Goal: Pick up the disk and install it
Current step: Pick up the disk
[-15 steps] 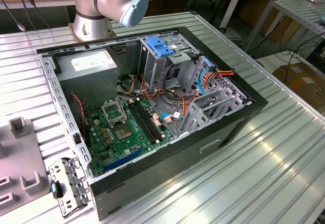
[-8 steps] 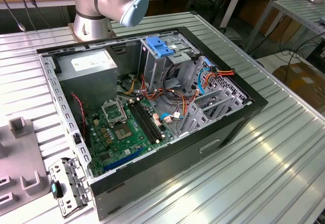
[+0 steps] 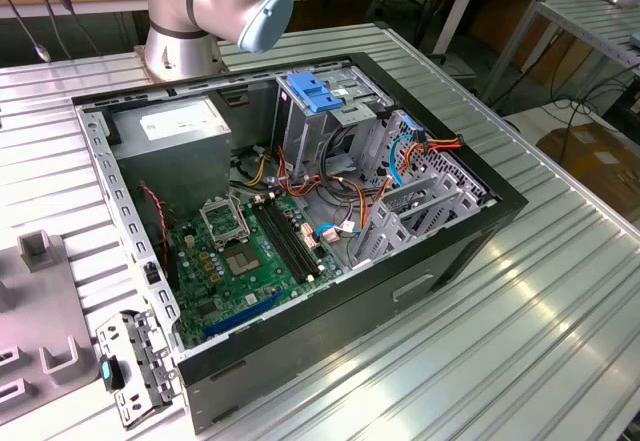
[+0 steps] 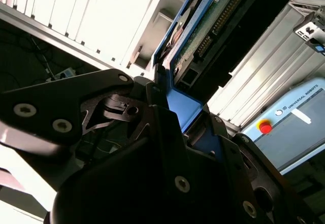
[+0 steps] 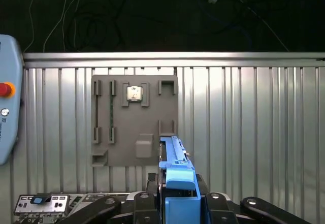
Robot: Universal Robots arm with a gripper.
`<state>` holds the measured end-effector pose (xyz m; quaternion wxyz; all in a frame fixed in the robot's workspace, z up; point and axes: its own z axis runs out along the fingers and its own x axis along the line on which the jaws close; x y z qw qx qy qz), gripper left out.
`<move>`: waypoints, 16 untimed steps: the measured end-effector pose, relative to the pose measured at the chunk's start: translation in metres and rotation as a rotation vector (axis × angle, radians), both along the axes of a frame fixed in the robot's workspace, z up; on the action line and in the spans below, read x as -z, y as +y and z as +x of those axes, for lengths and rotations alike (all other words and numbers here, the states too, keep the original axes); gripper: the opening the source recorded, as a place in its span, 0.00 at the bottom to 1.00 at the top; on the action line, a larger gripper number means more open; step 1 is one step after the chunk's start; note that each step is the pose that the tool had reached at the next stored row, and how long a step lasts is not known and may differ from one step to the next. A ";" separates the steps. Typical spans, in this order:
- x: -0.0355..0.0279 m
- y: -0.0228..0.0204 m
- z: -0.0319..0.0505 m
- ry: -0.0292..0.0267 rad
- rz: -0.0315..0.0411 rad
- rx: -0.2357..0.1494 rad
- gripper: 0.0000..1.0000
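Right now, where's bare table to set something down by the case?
Free: ribbed table between the computer case and the exterior view's right edge. Crowded: grey fixture plate and loose panel at the exterior view's left; cables inside the case. The gripper holds the disk.

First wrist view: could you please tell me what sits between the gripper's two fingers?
The disk, seen edge-on, is clamped there by the gripper.

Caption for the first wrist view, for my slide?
Claw holds the disk edge-on; grey fixture plate on the ribbed table beyond.
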<state>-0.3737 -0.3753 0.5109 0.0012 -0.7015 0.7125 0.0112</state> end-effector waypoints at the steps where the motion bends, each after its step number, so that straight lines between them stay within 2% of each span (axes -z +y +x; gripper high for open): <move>1: 0.0000 -0.0001 0.0008 0.0001 0.0000 0.000 0.37; 16: 0.0001 -0.0012 0.0250 0.0002 0.0000 0.000 0.37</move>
